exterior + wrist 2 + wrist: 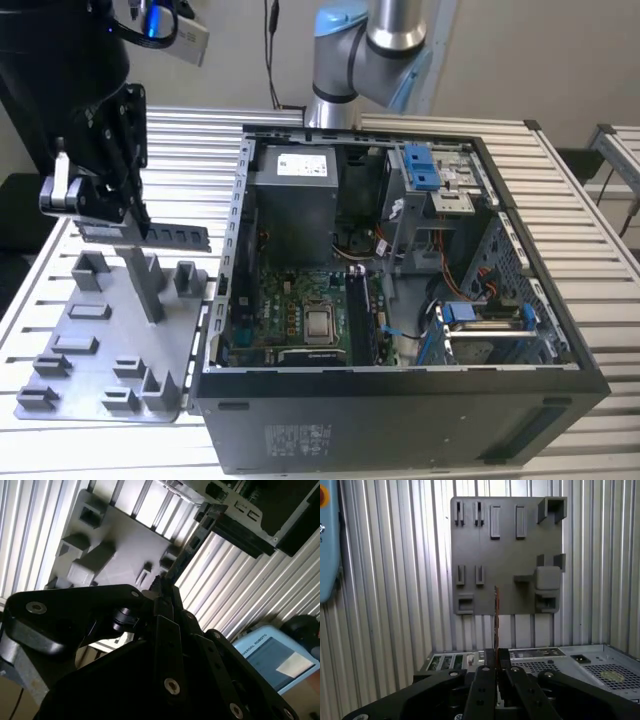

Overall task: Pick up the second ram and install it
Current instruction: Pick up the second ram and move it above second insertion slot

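Black claw (496, 656) gripped the long, flat dark memory stick (495, 615), closed on it above the grey plastic tray (510, 545) on the slatted bench (200, 160).

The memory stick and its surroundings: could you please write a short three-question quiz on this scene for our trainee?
1. True or false: the gripper is shut on the memory stick.
2. In the exterior view, on which side of the computer case does the grey tray lie?
3. Where is the stick? A: held in the air by the tray; B: seated inside the case; C: lying flat on the tray.
Key: 1 true; 2 the exterior view's left; 3 A.
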